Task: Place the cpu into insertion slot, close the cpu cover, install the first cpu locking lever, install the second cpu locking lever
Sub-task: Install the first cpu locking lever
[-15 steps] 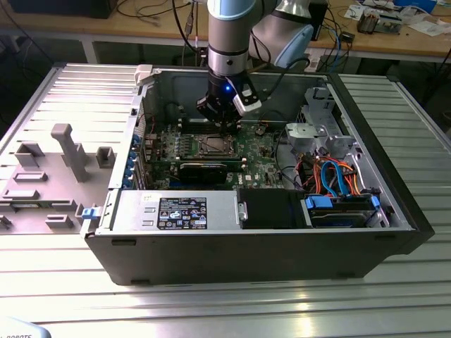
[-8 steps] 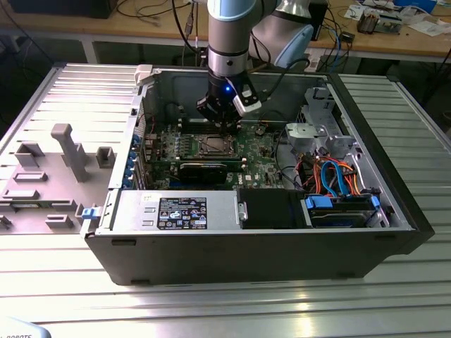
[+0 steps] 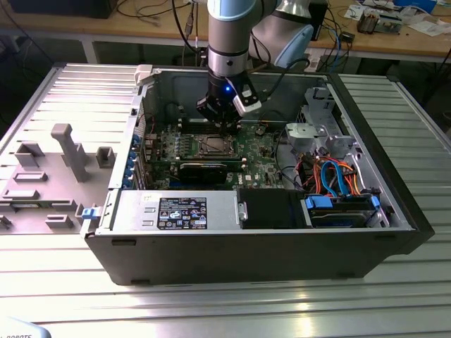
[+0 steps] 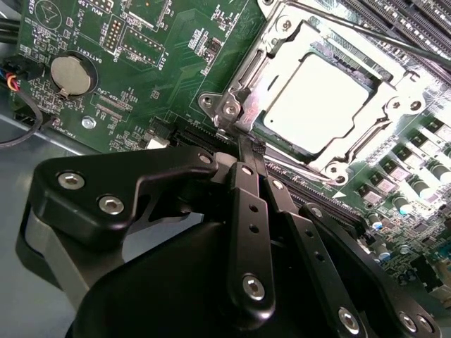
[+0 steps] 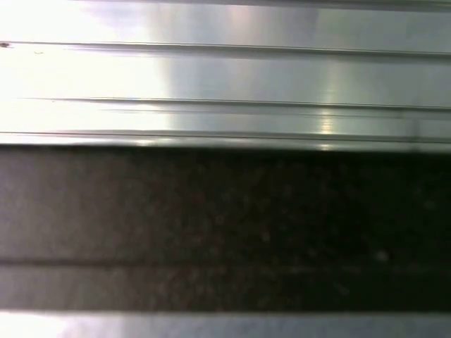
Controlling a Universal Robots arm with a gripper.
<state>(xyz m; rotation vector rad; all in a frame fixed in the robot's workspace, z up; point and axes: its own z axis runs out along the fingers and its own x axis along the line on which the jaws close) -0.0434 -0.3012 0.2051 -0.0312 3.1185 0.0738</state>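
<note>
Second wrist view: the gripper (image 4: 248,144) fills the foreground, its two black fingers (image 4: 252,211) drawn together to a narrow tip with nothing visibly held between them. The tip sits right at the corner of the processor socket, where a thin locking lever (image 4: 285,169) runs along the socket's edge. The cpu (image 4: 320,102), a flat square chip with a pale metal top, already lies seated in the insertion slot (image 4: 243,77). The cpu cover (image 4: 377,116), a silver frame plate with a square cut-out, lies flat around the chip, so it appears closed. A round coin battery (image 4: 70,75) sits on the green circuit board (image 4: 183,70) at about nine o'clock from the socket. Judging from this, placing the chip and closing the cover look done, and the work in hand is a locking lever. Whether the first lever is already latched cannot be told. The move seems to call for a precise press on the thin lever so that it tucks under its catch without slipping onto the board. In the exterior view, the arm (image 3: 227,42) reaches straight down into the open computer case (image 3: 254,246), wrist vertical, with the gripper (image 3: 227,127) just at twelve o'clock from the socket (image 3: 213,146).
</note>
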